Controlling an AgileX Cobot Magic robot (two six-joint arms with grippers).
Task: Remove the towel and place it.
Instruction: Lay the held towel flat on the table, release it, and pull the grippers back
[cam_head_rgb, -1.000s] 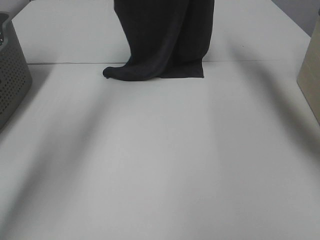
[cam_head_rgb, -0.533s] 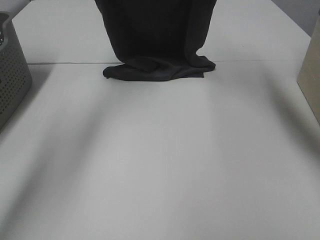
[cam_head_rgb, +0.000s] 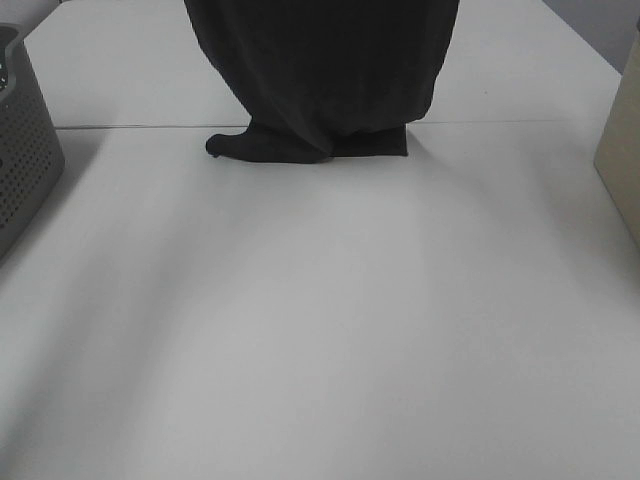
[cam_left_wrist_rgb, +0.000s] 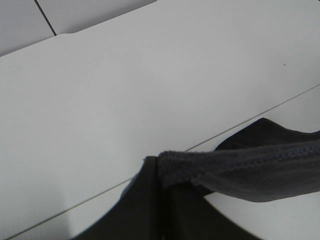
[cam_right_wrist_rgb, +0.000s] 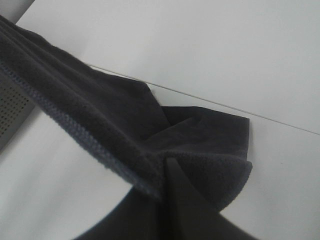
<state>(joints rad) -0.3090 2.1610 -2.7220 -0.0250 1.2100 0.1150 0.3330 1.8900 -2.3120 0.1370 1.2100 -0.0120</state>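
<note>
The towel (cam_head_rgb: 320, 70) hangs as a broad dark curtain at the far middle of the desk (cam_head_rgb: 320, 330), and its upper part runs out of the top of the high view. Its lower end rests on the desk in a small bunched heap along the seam (cam_head_rgb: 520, 122) that crosses the desk surface. One rounded corner points toward the grey perforated basket (cam_head_rgb: 25, 150) at the left edge, while the other end lies flat and square. A beige box (cam_head_rgb: 622, 140) stands at the right edge, well apart from the cloth.

Neither tool appears in the high view; both are above its frame. In the left wrist view, the left tool (cam_left_wrist_rgb: 156, 167) has the hemmed edge of the towel (cam_left_wrist_rgb: 250, 167) gathered at its tip. The cloth stretches away from the tip in a taut band, with the heap on the desk below. In the right wrist view, the right tool (cam_right_wrist_rgb: 167, 172) meets the stitched hem of the towel (cam_right_wrist_rgb: 100, 115) in the same way, and the folded end lies on the desk beneath it. Only the dark fingertips show, so the grip seems closed on the cloth at both tools, with no gap visible.
</note>
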